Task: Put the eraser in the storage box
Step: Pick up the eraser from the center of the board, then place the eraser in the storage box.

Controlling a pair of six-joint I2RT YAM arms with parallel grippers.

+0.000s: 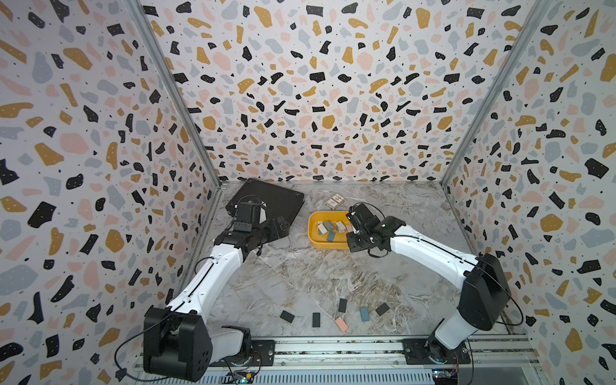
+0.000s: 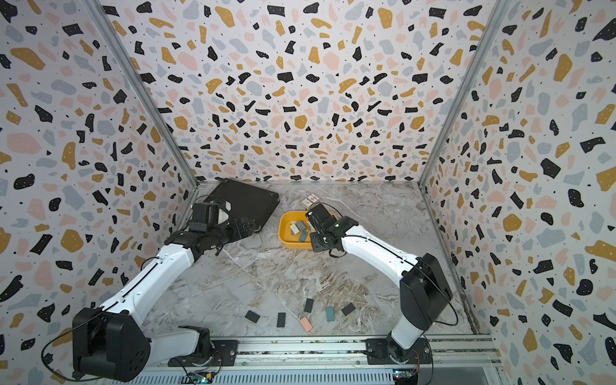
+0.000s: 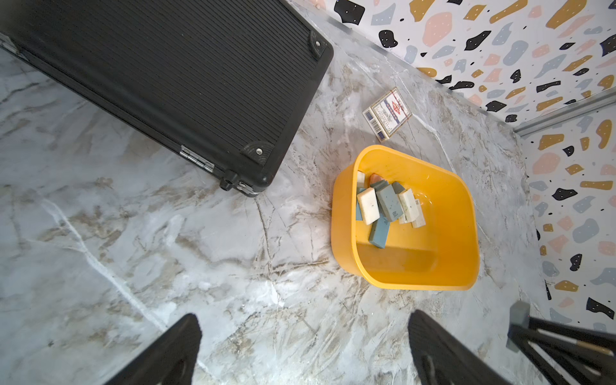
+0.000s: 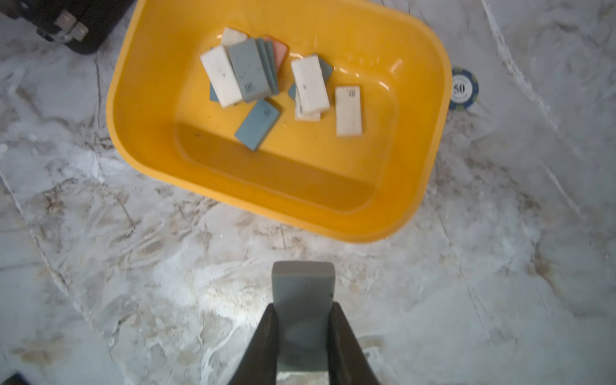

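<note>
right gripper (image 4: 303, 306) clamped on a grey eraser (image 4: 301, 283), jaws narrow, eraser sticking out past the fingertips. the eraser is held above the counter (image 4: 166, 283), just outside the near rim of the yellow box (image 4: 140, 100), not over its inside. the box sits on the counter with a pile (image 4: 310, 83) of white, grey, blue and pink erasers lying in it. left gripper (image 3: 305, 316) wide, holding nothing, hanging over bare counter beside the black case (image 3: 166, 83). card pack (image 3: 388, 113) lies just behind the box, blue chip (image 4: 464, 89) against its side. six loose erasers (image 1: 341, 324) lie near the counter's front edge.
</note>
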